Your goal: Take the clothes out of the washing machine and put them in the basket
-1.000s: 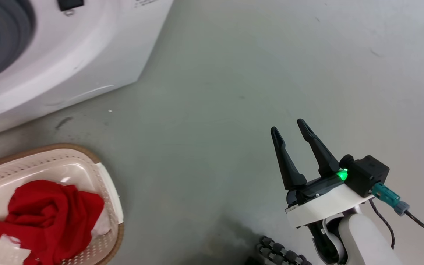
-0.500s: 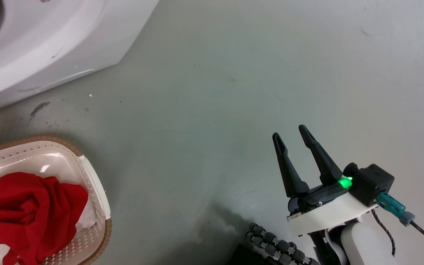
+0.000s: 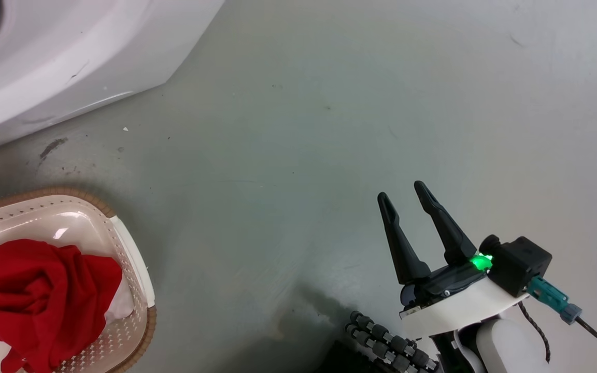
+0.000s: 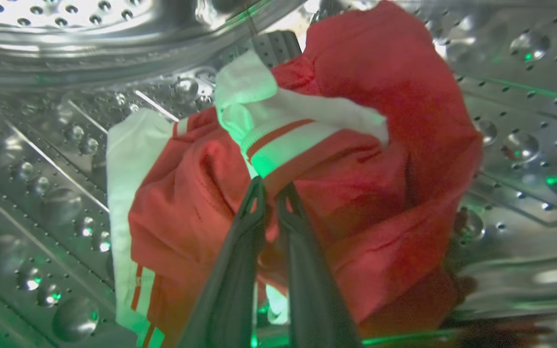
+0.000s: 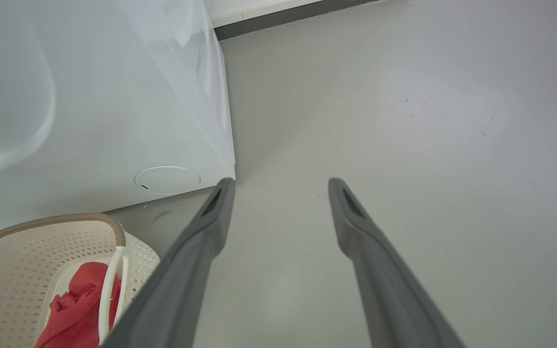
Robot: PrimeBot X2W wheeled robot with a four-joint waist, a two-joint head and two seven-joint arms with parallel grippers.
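My left gripper (image 4: 270, 188) is pinched almost closed on the red-and-white garment (image 4: 380, 145), which lies bunched in the steel drum (image 4: 41, 145). Its striped white cuff (image 4: 283, 140) is at 12 o'clock from my fingertips. My right gripper (image 3: 401, 190) hangs spread and empty over the floor (image 3: 298, 129). At 8 o'clock from it, a red garment (image 3: 44, 290) lies in the basket (image 3: 140, 269).

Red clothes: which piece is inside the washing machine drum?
The bunched red garment with the white striped cuff, in the steel drum, pinched by the left gripper. The other red piece lies in the basket.

Soft red cloth clothes (image 4: 380, 193) — glossy perforated steel drum (image 4: 41, 193).
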